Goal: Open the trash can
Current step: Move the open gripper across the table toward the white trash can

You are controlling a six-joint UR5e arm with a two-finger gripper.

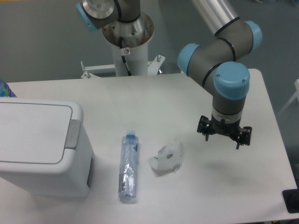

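The white trash can [39,149] stands at the left of the table, its flat lid down. The grey push tab [72,134] is on its right edge. My gripper [224,134] hangs at the right side of the table, pointing straight down, far from the can. The blue wrist joint above hides most of it. Only black parts stick out on both sides, so I cannot see how the jaws stand. It holds nothing that shows.
A clear plastic bottle [128,168] with a blue cap lies just right of the can. A crumpled white wrapper [167,158] lies between the bottle and the gripper. The arm's white base column [128,46] stands at the back. A blue object [4,88] shows at the left edge.
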